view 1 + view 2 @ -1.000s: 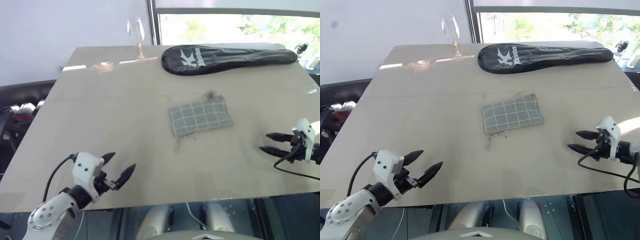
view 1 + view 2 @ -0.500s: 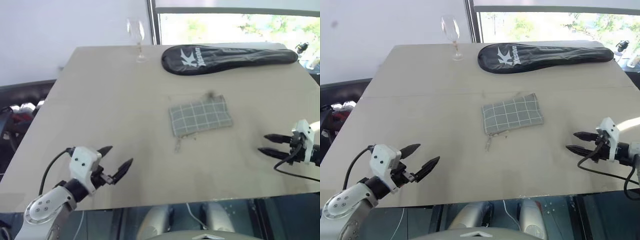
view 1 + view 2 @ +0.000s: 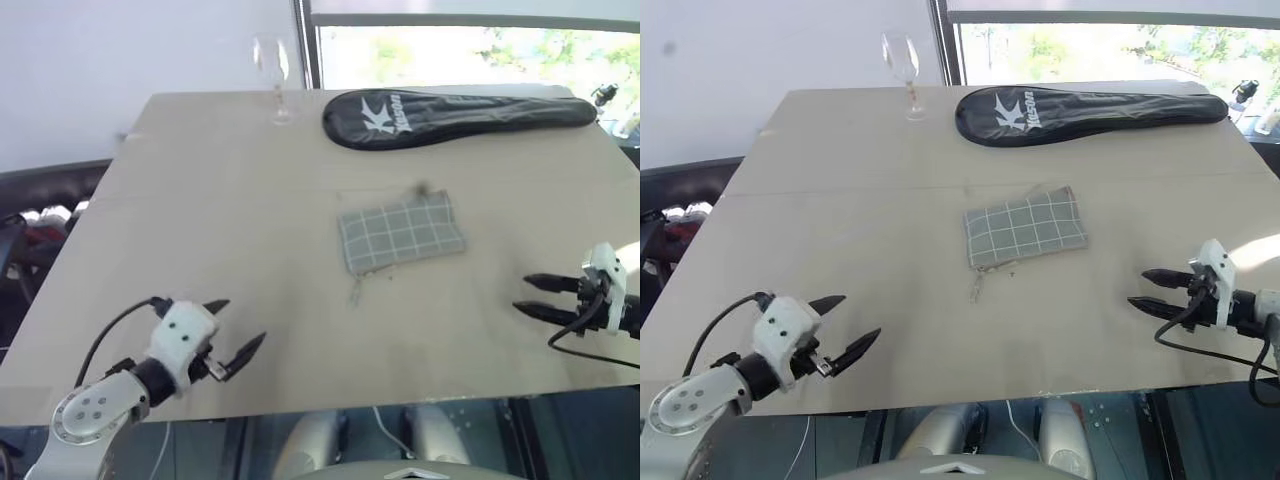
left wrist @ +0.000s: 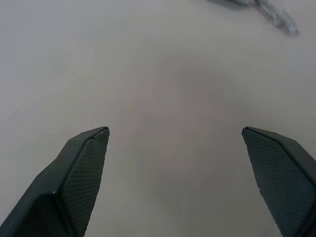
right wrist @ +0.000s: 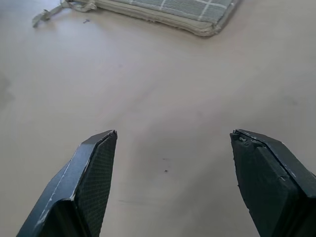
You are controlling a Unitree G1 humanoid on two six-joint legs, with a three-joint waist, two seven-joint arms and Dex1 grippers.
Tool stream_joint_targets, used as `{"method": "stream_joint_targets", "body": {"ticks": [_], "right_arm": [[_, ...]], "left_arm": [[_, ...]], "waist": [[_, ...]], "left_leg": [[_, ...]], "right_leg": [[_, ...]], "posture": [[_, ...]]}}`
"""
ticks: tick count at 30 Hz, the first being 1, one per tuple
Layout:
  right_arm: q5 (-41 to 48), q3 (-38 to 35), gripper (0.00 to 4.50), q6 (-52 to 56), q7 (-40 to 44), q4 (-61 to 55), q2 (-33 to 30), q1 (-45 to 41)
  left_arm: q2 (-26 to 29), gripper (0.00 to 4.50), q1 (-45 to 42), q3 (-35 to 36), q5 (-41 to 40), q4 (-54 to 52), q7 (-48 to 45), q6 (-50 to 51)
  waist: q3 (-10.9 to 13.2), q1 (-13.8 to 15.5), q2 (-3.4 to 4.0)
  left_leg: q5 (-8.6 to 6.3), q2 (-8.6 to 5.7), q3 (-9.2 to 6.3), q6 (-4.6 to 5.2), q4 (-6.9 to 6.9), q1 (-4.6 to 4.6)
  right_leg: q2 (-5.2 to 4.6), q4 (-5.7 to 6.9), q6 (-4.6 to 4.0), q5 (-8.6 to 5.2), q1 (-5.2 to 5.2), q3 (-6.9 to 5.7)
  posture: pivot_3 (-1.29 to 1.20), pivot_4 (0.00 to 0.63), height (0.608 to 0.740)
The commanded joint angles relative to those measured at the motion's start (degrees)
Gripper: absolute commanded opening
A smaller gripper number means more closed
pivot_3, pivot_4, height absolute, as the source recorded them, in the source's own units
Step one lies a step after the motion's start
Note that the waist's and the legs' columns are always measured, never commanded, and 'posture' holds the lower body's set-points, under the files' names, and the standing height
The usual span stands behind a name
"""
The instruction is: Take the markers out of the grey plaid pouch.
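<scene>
1. Mid-table, I've got the grey plaid pouch (image 3: 1024, 226) lying flat on the beige table (image 3: 870, 200), its zip pull cord (image 3: 978, 288) trailing off the near-left corner toward me.
2. No markers to see outside it; I can't tell from here what's inside.
3. My left gripper (image 3: 838, 326) hangs over the near-left part of the table, both black fingers spread wide with nothing between them, well apart from the pouch.
4. My right gripper (image 3: 1151, 291) sits over the near-right edge, pointing in across the table, fingers parted and empty.
5. From the right wrist I see the pouch's edge ahead of the fingertips (image 5: 98, 148), with bare tabletop between them and the fabric.
6. Along the far edge, a long black racket cover (image 3: 1090, 113) lies flat, and a wine glass (image 3: 902, 62) stands upright just left of it.
</scene>
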Motion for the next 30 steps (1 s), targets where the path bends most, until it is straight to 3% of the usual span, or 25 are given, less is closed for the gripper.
{"method": "stream_joint_targets", "body": {"ticks": [1,6,15,23,30], "right_arm": [[4.05,-2.51,3.71,3.42,1.17,-5.51,-0.89,0.42],[13.34,-4.99,3.71,13.58,-2.49,-15.13,1.16,-0.05],[14.30,-5.06,3.71,15.90,-6.75,-23.62,1.82,3.49],[16.20,-8.30,3.71,16.16,-11.42,-30.71,4.29,9.17],[16.96,-11.55,3.71,15.28,-14.37,-34.15,6.04,13.69]], "left_arm": [[1.66,4.46,-2.28,-0.63,4.84,1.81,1.11,-6.80],[4.10,4.46,-11.09,-6.04,14.20,11.49,3.31,-20.19],[5.30,4.46,-30.88,-23.50,30.78,34.63,7.29,-47.66],[1.87,4.46,-53.99,-36.75,44.35,63.87,16.90,-71.14],[-3.73,4.46,-67.88,-44.76,54.08,80.15,26.70,-79.81]], "waist": [[0.00,0.02,0.00],[0.03,0.27,0.12],[0.01,0.77,0.14],[-0.18,1.88,0.30],[-0.25,2.43,0.28]], "left_leg": [[-0.02,0.00,0.00,0.03,-0.01,0.00],[-0.08,-0.01,-0.04,0.10,-0.02,-0.01],[-0.02,-0.08,-0.06,0.03,-0.05,-0.14],[0.00,-0.11,-0.16,0.04,0.05,-0.03],[0.01,-0.17,-0.12,0.05,0.22,-0.04]], "right_leg": [[-0.01,0.00,0.00,0.00,0.00,0.00],[-0.02,0.00,-0.01,0.02,-0.01,-0.05],[-0.07,-0.09,-0.02,0.05,-0.11,-0.09],[-0.08,0.01,0.00,0.06,-0.01,-0.22],[-0.04,0.08,0.12,0.11,0.03,-0.21]], "posture": [[0.00,0.150,0.740],[0.00,0.150,0.740],[0.00,0.150,0.740],[0.00,0.150,0.740],[0.00,0.150,0.740]]}}
